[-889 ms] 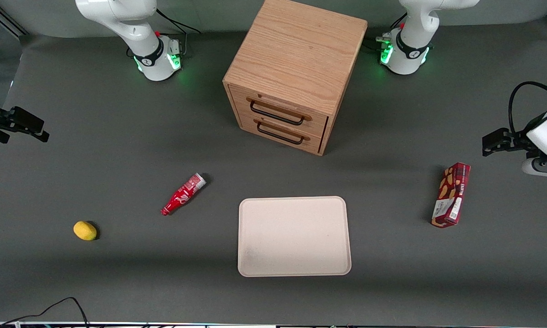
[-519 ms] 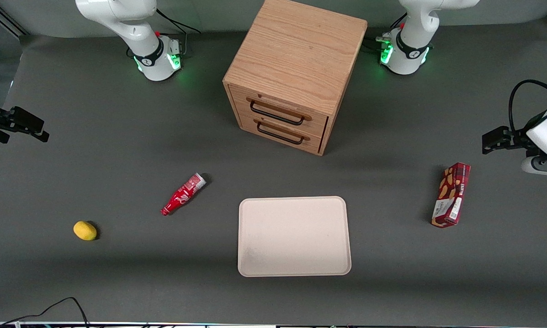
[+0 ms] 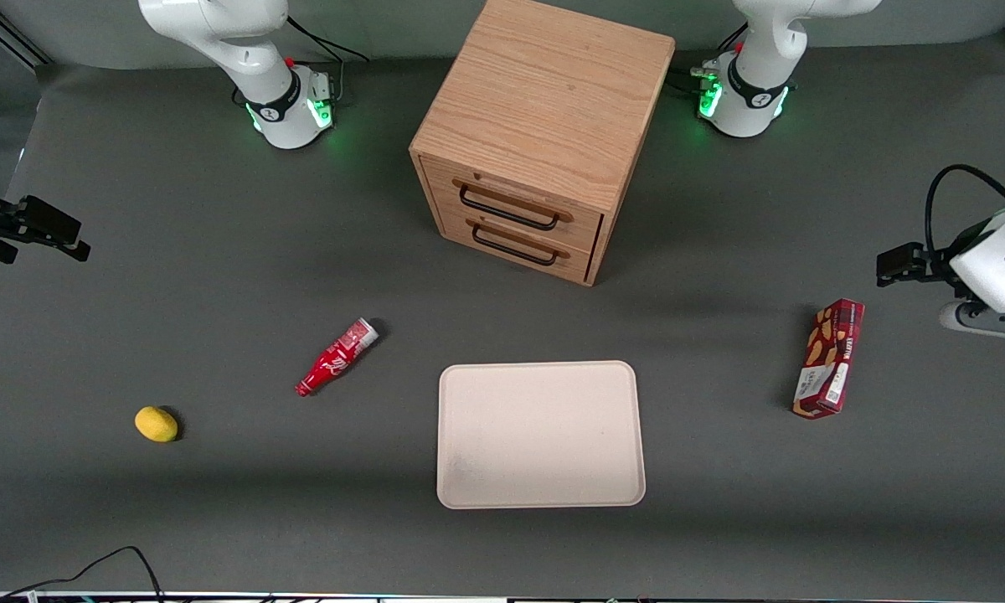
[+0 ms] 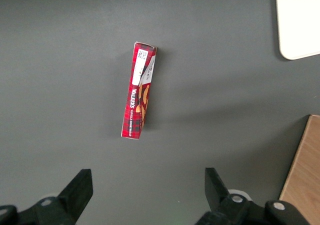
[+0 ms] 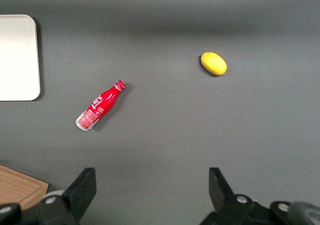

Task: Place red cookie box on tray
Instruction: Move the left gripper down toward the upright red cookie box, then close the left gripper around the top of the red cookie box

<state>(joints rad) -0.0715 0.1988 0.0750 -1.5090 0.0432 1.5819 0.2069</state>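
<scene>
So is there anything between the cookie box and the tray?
No, only bare grey table, as the front view shows. The cookie box and tray lie apart. The open tool hovers above the box.

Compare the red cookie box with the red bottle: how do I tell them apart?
The red cookie box is a long, flat-sided carton with cookie pictures and white labels; the red bottle is round, tapering to a narrow neck. The box lies toward the working arm's end, near the open gripper; the bottle lies toward the parked arm's. Both rest on the table, off the tray.

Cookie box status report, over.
Gripper open, above the table, off the box. Box lying on table, beside tray. Nothing between them.
</scene>
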